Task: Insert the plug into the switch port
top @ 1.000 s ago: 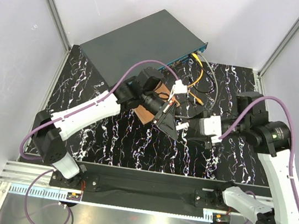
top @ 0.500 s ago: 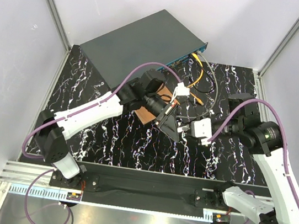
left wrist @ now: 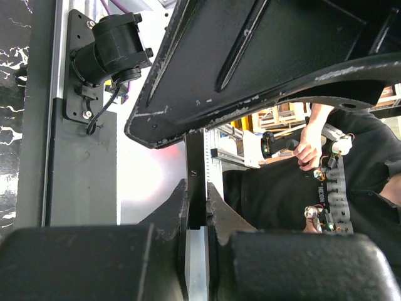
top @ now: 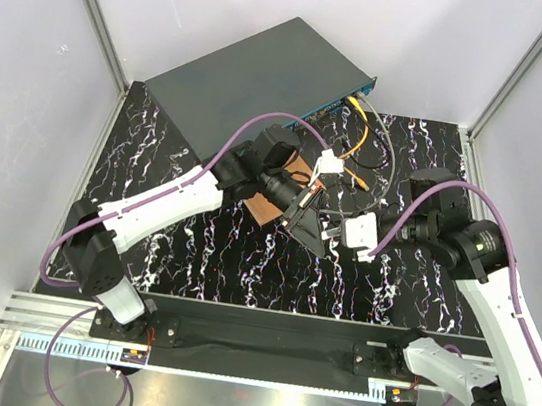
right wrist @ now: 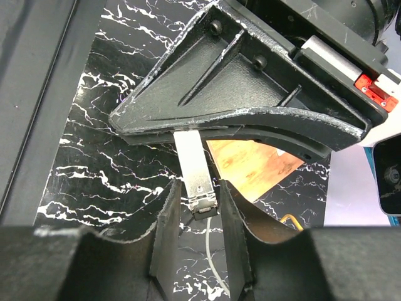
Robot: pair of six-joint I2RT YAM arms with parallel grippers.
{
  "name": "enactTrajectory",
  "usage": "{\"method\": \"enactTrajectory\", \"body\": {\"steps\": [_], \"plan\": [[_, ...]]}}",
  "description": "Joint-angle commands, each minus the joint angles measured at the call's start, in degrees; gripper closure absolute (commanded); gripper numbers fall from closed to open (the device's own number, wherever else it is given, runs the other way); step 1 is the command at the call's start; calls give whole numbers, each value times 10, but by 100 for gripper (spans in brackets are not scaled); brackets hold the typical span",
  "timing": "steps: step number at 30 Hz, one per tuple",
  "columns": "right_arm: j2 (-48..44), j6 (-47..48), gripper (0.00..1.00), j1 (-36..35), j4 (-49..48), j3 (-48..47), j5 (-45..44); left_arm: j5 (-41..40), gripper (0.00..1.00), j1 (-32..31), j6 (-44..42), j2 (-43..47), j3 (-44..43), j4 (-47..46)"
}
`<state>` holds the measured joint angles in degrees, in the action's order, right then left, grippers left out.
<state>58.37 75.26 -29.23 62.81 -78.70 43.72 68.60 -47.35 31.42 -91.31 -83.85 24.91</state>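
Looks like handover: left gripper (left wrist: 197,195) clamps silvery metal plug (right wrist: 195,164), right gripper (right wrist: 197,188) fingers parted around it. Next: pinch, carry to dark grey-teal switch (top: 259,75), 11 o'clock.

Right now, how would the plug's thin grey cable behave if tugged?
Probably floppy: the grey cable is thin and curves away from the plug, so it should trail rather than push. Likely light too. The plug's metal shell looks rigid, perhaps slippery.
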Motion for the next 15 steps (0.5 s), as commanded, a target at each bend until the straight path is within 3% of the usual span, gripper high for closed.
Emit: {"method": "enactTrajectory", "body": {"steps": [1, 9, 15], "plan": [[-3, 8, 63, -11, -15, -1, -12, 9, 100, -4, 5, -4, -16, -21], [-3, 15, 68, -20, -15, 0, -23, 11, 100, -4, 9, -7, -18, -21], [-9, 16, 92, -25, -22, 9, -41, 5, 100, -3, 4, -7, -22, -23]]}}
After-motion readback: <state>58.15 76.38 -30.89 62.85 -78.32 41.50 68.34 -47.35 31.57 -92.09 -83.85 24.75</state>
